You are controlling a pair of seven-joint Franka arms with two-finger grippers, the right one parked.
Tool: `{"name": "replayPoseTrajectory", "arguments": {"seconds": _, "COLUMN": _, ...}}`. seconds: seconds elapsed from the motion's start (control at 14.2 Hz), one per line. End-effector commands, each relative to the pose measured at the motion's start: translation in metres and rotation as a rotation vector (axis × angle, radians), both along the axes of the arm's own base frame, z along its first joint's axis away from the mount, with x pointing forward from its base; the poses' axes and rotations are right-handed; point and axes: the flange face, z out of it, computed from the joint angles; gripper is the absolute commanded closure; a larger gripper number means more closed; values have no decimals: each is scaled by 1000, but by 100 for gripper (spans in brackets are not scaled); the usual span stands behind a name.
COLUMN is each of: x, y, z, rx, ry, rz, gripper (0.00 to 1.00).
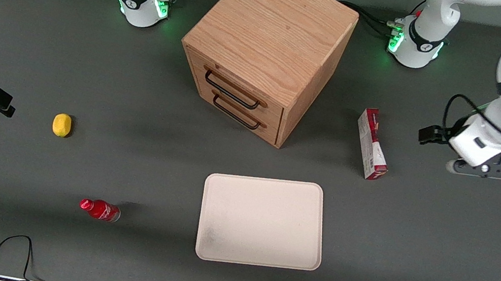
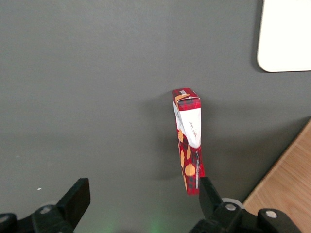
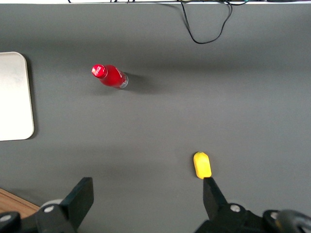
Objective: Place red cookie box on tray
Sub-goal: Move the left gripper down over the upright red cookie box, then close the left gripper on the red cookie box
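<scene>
The red cookie box [image 1: 372,144] lies on its narrow long side on the grey table, beside the wooden drawer cabinet and farther from the front camera than the tray. It also shows in the left wrist view [image 2: 188,141]. The cream-white tray [image 1: 262,221] lies flat with nothing on it, nearer the front camera than the cabinet; one corner of it shows in the left wrist view [image 2: 286,39]. My left gripper [image 1: 480,169] hangs above the table, apart from the box toward the working arm's end. Its fingers are wide open and hold nothing [image 2: 143,201].
The wooden drawer cabinet [image 1: 266,50] with two black handles stands mid-table. A yellow lemon [image 1: 61,124] and a small red bottle [image 1: 100,210] lie toward the parked arm's end. A black cable [image 1: 12,248] loops at the table's front edge.
</scene>
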Motion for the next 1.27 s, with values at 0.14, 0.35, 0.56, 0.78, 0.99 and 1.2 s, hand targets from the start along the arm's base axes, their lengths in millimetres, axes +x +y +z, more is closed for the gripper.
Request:
{"name": "replayPoseTrajectory", "arguments": {"seconds": 0.14, "x": -43, "y": -35, "z": -65, "rx": 16, "ry": -72, "rz": 38, "gripper": 0}}
{"name": "replayPoseTrajectory", "arguments": {"seconds": 0.35, "x": -61, "y": -61, "z": -99, "rx": 21, "ry": -97, "rz": 42, "gripper": 0}}
{"name": "replayPoseTrajectory", "arguments": {"seconds": 0.56, "x": -80, "y": -61, "z": -148, "rx": 8, "ry": -131, "rz": 65, "gripper": 0}}
{"name": "replayPoseTrajectory", "arguments": {"seconds": 0.78, "x": -88, "y": -70, "z": -187, "rx": 8, "ry": -99, "rz": 116, "gripper": 0}}
{"name": "replayPoseTrajectory", "arguments": {"seconds": 0.99, "x": -101, "y": -83, "z": -220, "rx": -2, "ry": -102, "rz": 151, "gripper": 1}}
{"name": "replayPoseTrajectory", "arguments": {"seconds": 1.2, "x": -103, "y": -82, "z": -227, "rx": 4, "ry": -81, "rz": 165, "gripper": 73}}
